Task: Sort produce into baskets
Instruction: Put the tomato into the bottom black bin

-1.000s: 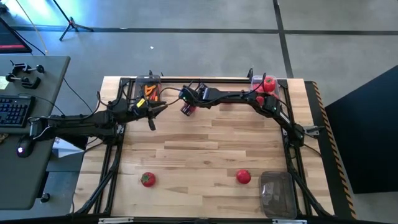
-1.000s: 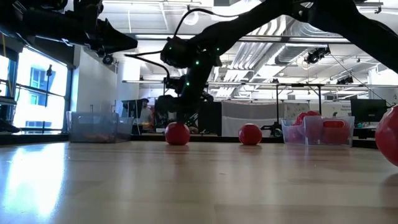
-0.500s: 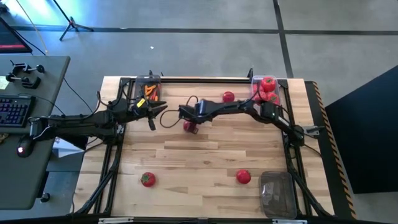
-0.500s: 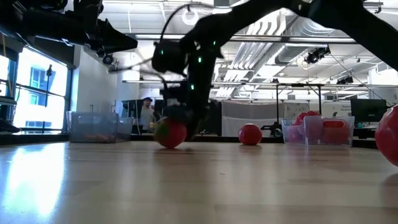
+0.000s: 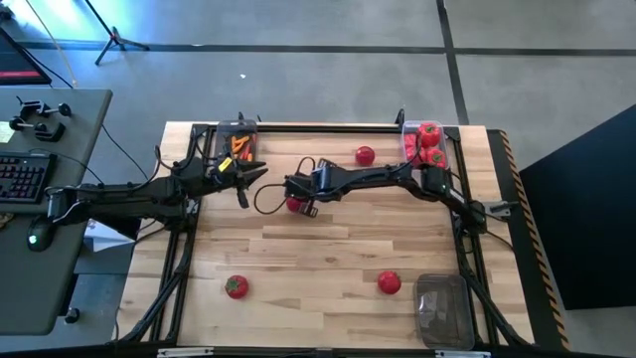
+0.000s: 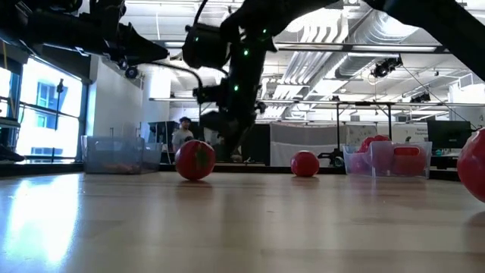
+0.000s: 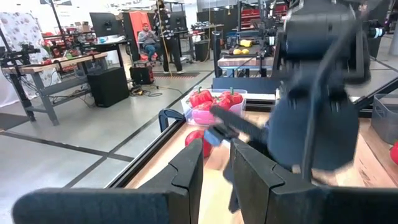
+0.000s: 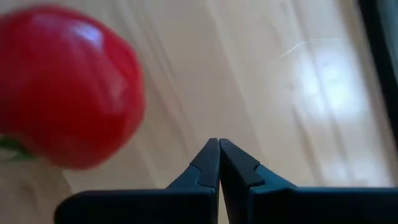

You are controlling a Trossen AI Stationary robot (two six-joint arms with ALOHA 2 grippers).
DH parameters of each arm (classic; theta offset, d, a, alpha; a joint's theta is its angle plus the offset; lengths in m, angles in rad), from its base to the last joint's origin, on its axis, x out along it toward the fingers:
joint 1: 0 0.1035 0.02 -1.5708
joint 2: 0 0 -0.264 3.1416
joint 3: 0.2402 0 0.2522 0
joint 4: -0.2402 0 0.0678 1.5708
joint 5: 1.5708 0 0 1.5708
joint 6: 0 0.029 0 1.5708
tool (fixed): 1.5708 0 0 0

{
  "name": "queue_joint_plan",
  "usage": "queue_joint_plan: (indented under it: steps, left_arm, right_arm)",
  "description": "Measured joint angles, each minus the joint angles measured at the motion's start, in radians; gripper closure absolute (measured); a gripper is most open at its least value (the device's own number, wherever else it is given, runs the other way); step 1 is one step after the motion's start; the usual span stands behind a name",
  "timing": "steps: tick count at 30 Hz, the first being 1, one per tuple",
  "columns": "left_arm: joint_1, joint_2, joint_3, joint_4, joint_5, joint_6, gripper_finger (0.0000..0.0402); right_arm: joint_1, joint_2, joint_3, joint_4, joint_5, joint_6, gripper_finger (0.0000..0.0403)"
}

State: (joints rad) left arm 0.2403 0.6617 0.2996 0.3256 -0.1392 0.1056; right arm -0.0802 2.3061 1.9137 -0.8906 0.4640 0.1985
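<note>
Near edge, right: I see an empty-looking clear basket (image 5: 441, 309) at the table's front right corner, well apart from both arms.
Near edge, loose produce: two red tomatoes lie on bare wood, one front left (image 5: 236, 287), one front right (image 5: 389, 283) just beside that basket.
Middle, right gripper (image 5: 299, 200): my right arm reaches across from the right side to mid-table; its fingers (image 8: 214, 163) are pressed tip to tip with nothing between them.
Middle, tomato by the gripper (image 5: 293, 204): it sits on the wood just beside those closed tips, not held; from the table-level camera it shows its green top (image 6: 195, 160) under the arm.
Middle, left gripper (image 5: 253, 172): my left arm comes in from the left and hangs above the table near the back left basket; its fingers (image 7: 186, 173) stand a narrow gap apart and I see nothing gripped.
What blocks: from the left wrist, the right arm's dark body (image 7: 311, 118) fills most of the path ahead and hides the table beyond it.
Far, loose tomato (image 5: 365, 155): alone on the wood near the back rail, between the arms' reach and the back right basket.
Far left basket (image 5: 237, 138): holds orange carrot pieces (image 5: 238, 145).
Far right basket (image 5: 425, 142): piled with red produce (image 5: 429, 134).
Beyond the table: a desk with a keyboard (image 5: 22, 179) off to the left; a person sits in the room behind (image 7: 148, 36).
</note>
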Motion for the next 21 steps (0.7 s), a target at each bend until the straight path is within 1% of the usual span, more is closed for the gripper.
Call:
queue_joint_plan:
  steps: [7, 10, 13, 16, 17, 21]
  left_arm:
    - [0.000, 0.000, 0.000, -0.014, 0.001, 0.000, 0.0335]
    - [0.000, 0.000, 0.000, -0.015, 0.001, 0.000, 0.0335]
    - [0.000, 0.000, 0.000, -0.015, 0.002, 0.000, 0.0335]
    - [-0.001, 0.000, 0.000, -0.016, 0.003, 0.000, 0.0335]
    - [-0.001, 0.000, 0.000, -0.018, 0.003, 0.000, 0.0335]
    - [-0.002, 0.000, 0.000, -0.019, 0.003, 0.000, 0.0335]
  right_arm:
    - [0.003, -0.098, 0.001, -0.006, 0.001, -0.052, 0.0403]
    - [0.010, -0.124, 0.003, 0.013, -0.036, -0.072, 0.0403]
    - [0.025, -0.124, 0.003, 0.034, -0.079, -0.101, 0.0403]
    - [0.054, -0.124, 0.003, 0.062, -0.171, -0.123, 0.0403]
    - [0.064, -0.124, 0.003, 0.074, -0.187, -0.133, 0.0403]
    - [0.099, -0.124, 0.003, 0.101, -0.195, -0.223, 0.0403]
